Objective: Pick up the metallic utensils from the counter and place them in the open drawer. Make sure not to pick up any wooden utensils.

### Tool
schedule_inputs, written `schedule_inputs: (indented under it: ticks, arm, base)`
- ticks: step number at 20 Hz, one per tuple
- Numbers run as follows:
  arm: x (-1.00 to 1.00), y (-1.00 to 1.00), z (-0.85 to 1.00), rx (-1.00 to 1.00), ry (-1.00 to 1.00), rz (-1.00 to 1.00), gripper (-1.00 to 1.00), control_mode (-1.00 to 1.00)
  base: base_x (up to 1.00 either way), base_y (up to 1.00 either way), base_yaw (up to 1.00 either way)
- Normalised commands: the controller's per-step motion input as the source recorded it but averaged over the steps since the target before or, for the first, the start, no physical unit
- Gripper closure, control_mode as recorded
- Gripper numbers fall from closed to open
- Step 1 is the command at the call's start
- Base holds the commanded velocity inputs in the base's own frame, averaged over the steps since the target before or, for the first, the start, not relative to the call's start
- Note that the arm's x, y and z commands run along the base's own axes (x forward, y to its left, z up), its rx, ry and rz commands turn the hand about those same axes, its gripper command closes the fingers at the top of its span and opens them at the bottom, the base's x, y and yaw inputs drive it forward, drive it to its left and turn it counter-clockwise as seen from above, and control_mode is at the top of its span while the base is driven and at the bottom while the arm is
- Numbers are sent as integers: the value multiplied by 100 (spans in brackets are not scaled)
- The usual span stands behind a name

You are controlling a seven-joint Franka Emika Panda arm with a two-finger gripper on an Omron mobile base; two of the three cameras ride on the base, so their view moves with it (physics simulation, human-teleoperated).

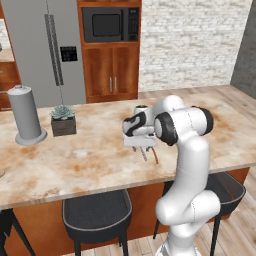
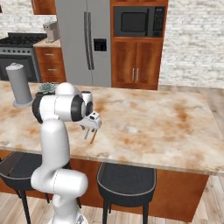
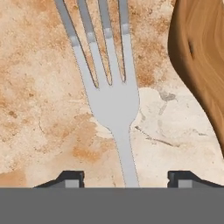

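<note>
**Gripper poised over metal fork**

The metal fork [image 3: 114,103] lies flat on the counter [image 3: 39,109], its handle running between the fingertips [image 3: 70,178]. The gripper [image 3: 126,178] stands spread, straddling that handle, apparently to pinch it. Just beside the fork lies a wooden utensil [image 3: 199,65], to be avoided.

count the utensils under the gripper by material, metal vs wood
metal: 1, the silver fork
wood: 1, a brown wooden utensil, cut off by the frame edge
total: 2
</note>
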Motion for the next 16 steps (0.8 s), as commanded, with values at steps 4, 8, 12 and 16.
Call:
schedule_inputs:
  ticks: [4, 8, 12, 16]
  arm:
    - [0, 0, -97, 1, -1, 0, 100, -100]
    - [-10, 0, -86, 0, -3, 0, 100, -100]
    - [-23, -1, -99, 3, -12, 0, 100, -100]
    - [-8, -16, -100, 3, -7, 2, 100, -100]
  base:
    - [0, 0, 0]
    - [0, 0, 0]
    - [0, 0, 0]
    - [0, 0, 0]
